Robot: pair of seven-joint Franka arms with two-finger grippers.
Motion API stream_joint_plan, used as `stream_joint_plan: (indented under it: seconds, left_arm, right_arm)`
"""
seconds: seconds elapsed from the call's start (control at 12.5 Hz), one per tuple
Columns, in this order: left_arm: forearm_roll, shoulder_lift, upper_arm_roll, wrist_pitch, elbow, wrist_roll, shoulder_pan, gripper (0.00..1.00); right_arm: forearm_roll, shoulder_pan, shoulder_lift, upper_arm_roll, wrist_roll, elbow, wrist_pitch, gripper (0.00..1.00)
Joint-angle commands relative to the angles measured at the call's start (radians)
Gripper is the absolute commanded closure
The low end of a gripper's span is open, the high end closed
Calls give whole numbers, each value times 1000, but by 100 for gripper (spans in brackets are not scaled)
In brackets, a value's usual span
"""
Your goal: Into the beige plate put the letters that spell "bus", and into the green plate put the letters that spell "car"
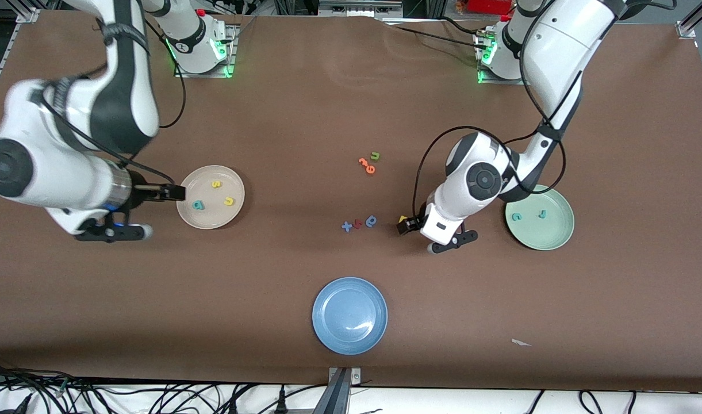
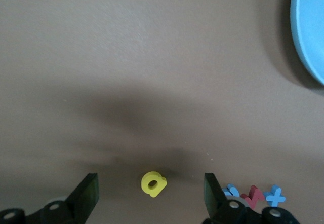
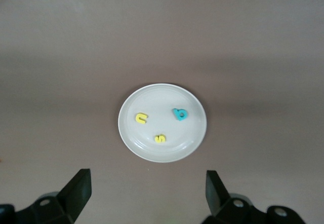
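The beige plate (image 1: 185, 214) holds a teal b (image 1: 198, 204), a yellow u (image 1: 229, 201) and a yellow s (image 1: 215, 184). My right gripper (image 1: 177, 192) hangs open above that plate's rim at the right arm's end. From its wrist I see the beige plate (image 3: 152, 98) with the three letters ahead of the open right gripper (image 3: 148, 184). The green plate (image 1: 557, 236) holds a teal c (image 1: 516, 217) and a teal r (image 1: 542, 214). A yellow a (image 2: 153, 183) lies on the table between the open fingers of my left gripper (image 2: 150, 187), touching neither. The left gripper (image 1: 405, 225) is low beside the green plate.
A blue plate (image 1: 349, 315) lies near the table's front edge. A blue x, a red letter and a blue round letter (image 1: 359, 223) lie close to the yellow a. Orange letters and a green u (image 1: 369, 163) lie farther from the camera.
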Motion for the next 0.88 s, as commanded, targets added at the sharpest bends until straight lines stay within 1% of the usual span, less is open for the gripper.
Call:
stream_joint_plan:
  seconds: [0.0, 0.16, 0.24, 0.32, 0.4, 0.48, 0.56, 0.64, 0.72, 0.8]
  left_arm:
    - [63, 24, 77, -2, 36, -44, -92, 12]
    - [90, 45, 85, -2, 36, -70, -112, 14]
    - [107, 50, 85, -2, 36, -90, -122, 15]
    - [124, 54, 85, -2, 36, -107, -126, 18]
    - [136, 60, 85, -2, 36, -119, -135, 20]
    - [146, 71, 87, -2, 36, -133, -146, 24]
    - [161, 77, 87, -2, 37, -143, -148, 26]
    - [173, 83, 87, -2, 37, -146, -148, 28]
    - [175, 83, 87, -2, 36, -147, -148, 29]
    - [175, 83, 87, -2, 37, -150, -149, 30]
  right_arm:
    - [18, -40, 20, -12, -4, 116, -36, 0]
    - [8, -42, 17, -13, -7, 134, -54, 0]
    - [6, -38, 11, -18, -7, 134, -86, 0]
    - [-9, -43, -29, -7, -4, 128, -104, 0]
    - [-47, -75, -73, 55, -1, 83, -92, 0]
    - [-151, -142, -157, 186, 11, 16, -67, 0]
    - [-254, -263, -241, 374, 13, -71, -5, 0]
    - [-315, -402, -312, 555, 25, -157, 55, 0]
    - [-325, -505, -367, 659, 71, -231, 89, 0]
    - [-322, -553, -398, 698, 114, -277, 105, 0]
